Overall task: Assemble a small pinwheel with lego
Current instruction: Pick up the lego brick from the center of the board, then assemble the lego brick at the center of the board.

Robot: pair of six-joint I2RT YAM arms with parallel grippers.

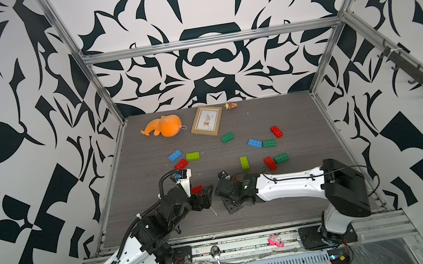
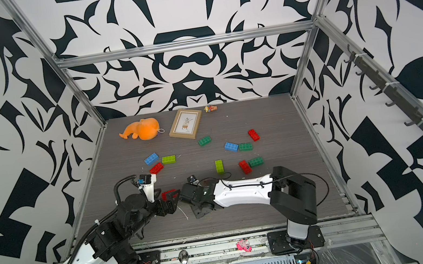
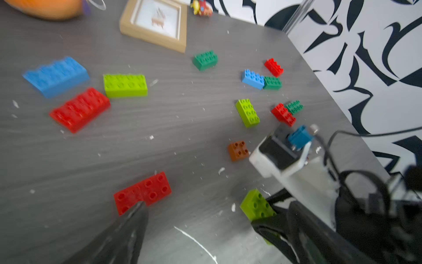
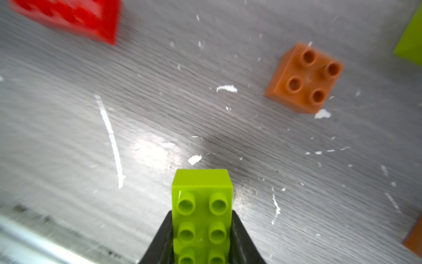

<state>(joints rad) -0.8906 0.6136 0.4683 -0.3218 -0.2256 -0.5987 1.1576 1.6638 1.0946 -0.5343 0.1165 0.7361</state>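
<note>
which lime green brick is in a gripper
The lime green brick clamped in the right gripper; the two other lime bricks lie loose on the table.

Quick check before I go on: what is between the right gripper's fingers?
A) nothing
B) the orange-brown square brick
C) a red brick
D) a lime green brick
D: in the right wrist view the black fingers of the right gripper touch both long sides of a lime green brick.

White wall panels [image 1: 200,6] printed with bold black swirling shapes enclose the dark grey wood-grain desk [image 1: 287,115] on three sides, framed by silver aluminium rails [image 1: 208,41]. Dark metal hooks [image 1: 421,80] line one side rail, and soft glare [image 4: 155,153] shines on the desk.
</note>
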